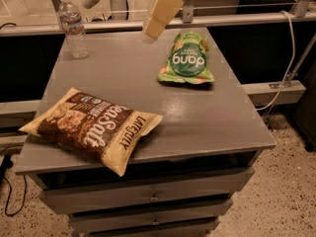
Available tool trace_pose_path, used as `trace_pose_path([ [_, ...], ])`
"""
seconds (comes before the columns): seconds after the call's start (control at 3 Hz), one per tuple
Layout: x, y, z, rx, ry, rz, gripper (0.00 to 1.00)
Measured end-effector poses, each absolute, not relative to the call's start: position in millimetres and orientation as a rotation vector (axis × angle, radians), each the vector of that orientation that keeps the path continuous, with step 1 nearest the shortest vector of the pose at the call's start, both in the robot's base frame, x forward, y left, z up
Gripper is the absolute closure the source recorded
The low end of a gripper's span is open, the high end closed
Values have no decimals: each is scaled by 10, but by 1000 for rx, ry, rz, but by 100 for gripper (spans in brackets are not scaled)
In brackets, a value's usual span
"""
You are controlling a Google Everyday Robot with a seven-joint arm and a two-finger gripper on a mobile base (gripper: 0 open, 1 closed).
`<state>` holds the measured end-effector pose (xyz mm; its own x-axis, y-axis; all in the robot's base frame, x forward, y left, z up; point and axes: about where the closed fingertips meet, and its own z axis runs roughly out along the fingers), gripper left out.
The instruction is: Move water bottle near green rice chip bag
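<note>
Hanging over the back of the table (207,122), in the upper middle of the frame, the cream-coloured end effector (149,32) slants down and to the left. Its tip is above the bare grey top and touches nothing that I can make out (whether it is set wide or narrow, I cannot tell). The water bottle (73,27) stands upright at the table's far left corner, in the upper left of the frame, apart from the end effector. The green rice chip bag (186,60) lies flat right of centre towards the back, below and to the right of that tip. A larger brown-and-yellow chip bag (94,127) sprawls across the near left, one corner overhanging the front edge. Drawers (148,196) sit beneath the top.
</note>
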<state>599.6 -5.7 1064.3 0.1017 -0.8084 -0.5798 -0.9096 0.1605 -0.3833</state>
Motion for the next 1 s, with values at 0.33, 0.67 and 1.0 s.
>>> trace_pose_path([
  [0.33,5995,-56,10643,-1654,1712,176,0],
  [0.67,6249,123,10548,-1611,1694,204,0],
  [1.0,6769,419,10233,-1495,1694,276,0],
])
